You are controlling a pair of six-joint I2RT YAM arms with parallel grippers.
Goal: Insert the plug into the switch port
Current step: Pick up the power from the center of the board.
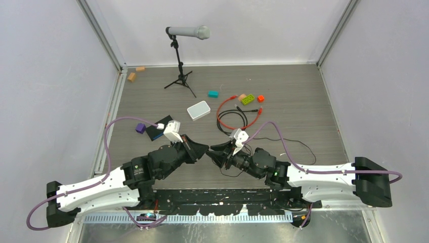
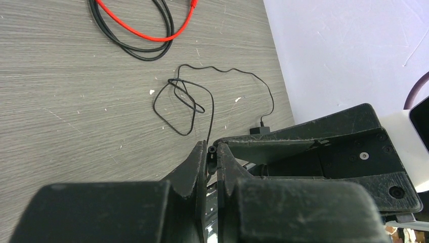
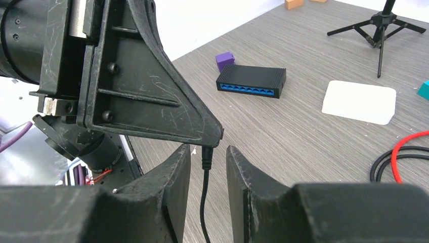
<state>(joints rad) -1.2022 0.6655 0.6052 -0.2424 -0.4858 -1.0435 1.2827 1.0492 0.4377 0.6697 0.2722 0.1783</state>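
The black switch (image 3: 251, 81) lies flat at the left, its blue port edge (image 3: 248, 90) facing my right wrist camera; from above the switch (image 1: 152, 133) is partly hidden by my left wrist. The red cable (image 1: 222, 111) lies looped mid-table, and its plug (image 1: 260, 110) rests on the wood, held by nothing. My left gripper (image 2: 212, 149) is shut on a small black barrel connector (image 2: 211, 153) of a thin black cable (image 2: 192, 101). My right gripper (image 3: 208, 149) faces it tip to tip, open, with that connector (image 3: 206, 156) hanging between its fingers and touching neither.
A white rounded box (image 1: 198, 110) sits beside the red cable. A purple block (image 1: 140, 128) touches the switch. A microphone on a tripod (image 1: 179, 61) stands at the back. Teal (image 1: 213, 93), green (image 1: 247, 99) and orange (image 1: 260, 98) blocks lie mid-back. A thicker black cable (image 2: 152, 50) coils with the red one.
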